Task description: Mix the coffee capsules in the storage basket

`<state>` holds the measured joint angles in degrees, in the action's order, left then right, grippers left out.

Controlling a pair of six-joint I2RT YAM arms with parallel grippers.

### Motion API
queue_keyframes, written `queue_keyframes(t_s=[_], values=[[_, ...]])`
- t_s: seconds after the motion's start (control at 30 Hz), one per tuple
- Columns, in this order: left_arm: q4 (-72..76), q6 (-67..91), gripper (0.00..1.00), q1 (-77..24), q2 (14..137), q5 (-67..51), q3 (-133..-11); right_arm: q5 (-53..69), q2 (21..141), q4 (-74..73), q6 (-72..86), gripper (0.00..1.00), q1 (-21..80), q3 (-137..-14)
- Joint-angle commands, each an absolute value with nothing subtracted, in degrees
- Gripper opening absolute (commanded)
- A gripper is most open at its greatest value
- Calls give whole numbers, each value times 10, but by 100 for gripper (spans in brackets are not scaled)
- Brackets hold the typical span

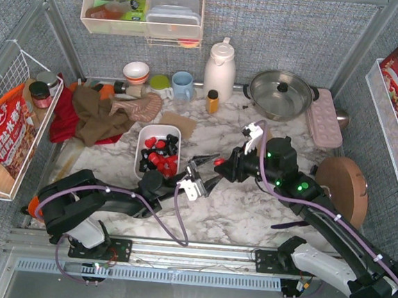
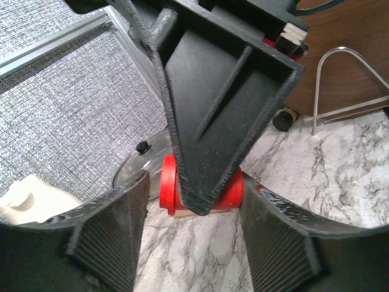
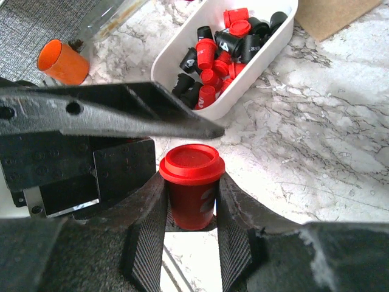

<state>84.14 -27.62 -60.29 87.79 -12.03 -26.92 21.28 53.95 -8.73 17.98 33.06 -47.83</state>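
The white storage basket [image 1: 144,134] sits left of centre and holds several red and black coffee capsules [image 1: 158,156]. It also shows in the right wrist view [image 3: 255,74], with its capsules [image 3: 213,58]. My right gripper [image 3: 191,201] is shut on one red capsule [image 3: 192,182], held upright high above the marble, right of the basket [image 1: 219,162]. My left gripper [image 2: 194,243] is open, with its jaws either side of that same red capsule [image 2: 168,185], not touching it. Both grippers meet at the table's middle [image 1: 212,163].
A small orange bottle [image 1: 212,101], a white kettle [image 1: 220,71], a lidded pot [image 1: 280,93] and a pink dimpled tray [image 1: 325,118] stand at the back. Brown and red cloths [image 1: 101,116] lie far left. A round wooden board [image 1: 342,189] is at the right.
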Motion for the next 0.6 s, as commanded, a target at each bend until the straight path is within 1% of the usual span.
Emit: queue_keyframes(t_s=[0.0, 0.1, 0.17, 0.3, 0.47, 0.57], values=[[876, -283, 64, -605, 875, -136, -266, 208, 536, -82, 183, 33, 331, -483], [878, -285, 55, -606, 873, -141, -263, 208, 536, -82, 186, 34, 331, -483], [878, -286, 52, -606, 873, -141, -260, 207, 535, -84, 188, 36, 331, -483], [881, -285, 49, -607, 870, -134, -254, 203, 531, -92, 187, 49, 331, -485], [895, -261, 47, -607, 864, -101, -231, 183, 519, -138, 155, 58, 331, -505], [906, -242, 47, -608, 854, -62, -206, 173, 507, -161, 134, 60, 331, -514]])
